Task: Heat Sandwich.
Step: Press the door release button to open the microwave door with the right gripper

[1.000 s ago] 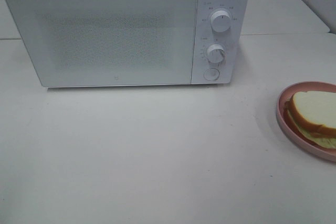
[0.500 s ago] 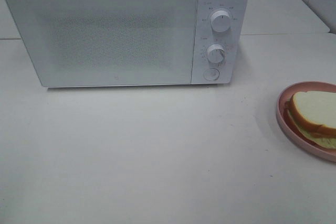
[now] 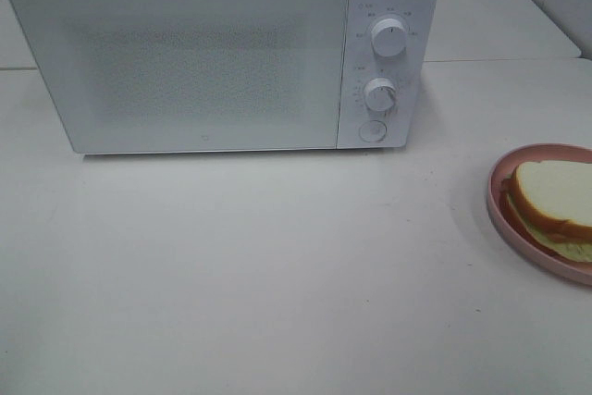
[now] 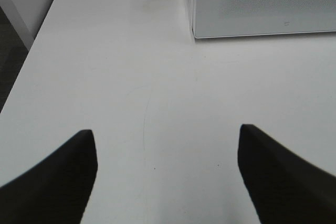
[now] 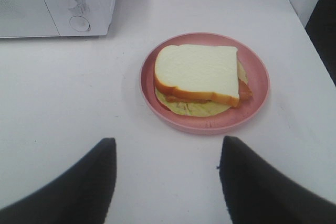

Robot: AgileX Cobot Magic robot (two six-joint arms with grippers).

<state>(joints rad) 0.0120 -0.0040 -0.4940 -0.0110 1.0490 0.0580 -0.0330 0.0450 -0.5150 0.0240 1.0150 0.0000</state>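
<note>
A square white-bread sandwich with a tan crust and pale green, yellow and red filling lies flat on a round pink plate, at the right edge of a white surface. It sits well apart from a white microwave at the back, whose door is shut, with two dials and a round button on its right panel. The sandwich looks light, soft and easily crushed, and its loose layers would likely slide apart if squeezed. The stiff plate is probably the safer thing to grip, by its raised rim on the near side, kept level. The rim may be smooth and a little slippery. The right pincer hangs just short of the plate, jaws apart and empty. The left pincer is spread wide over bare surface near the microwave's front left corner, holding nothing. The surface is plain, matte and uncluttered, with much free space in front of the microwave. A second white top adjoins behind, and pale walls close in nearby.
</note>
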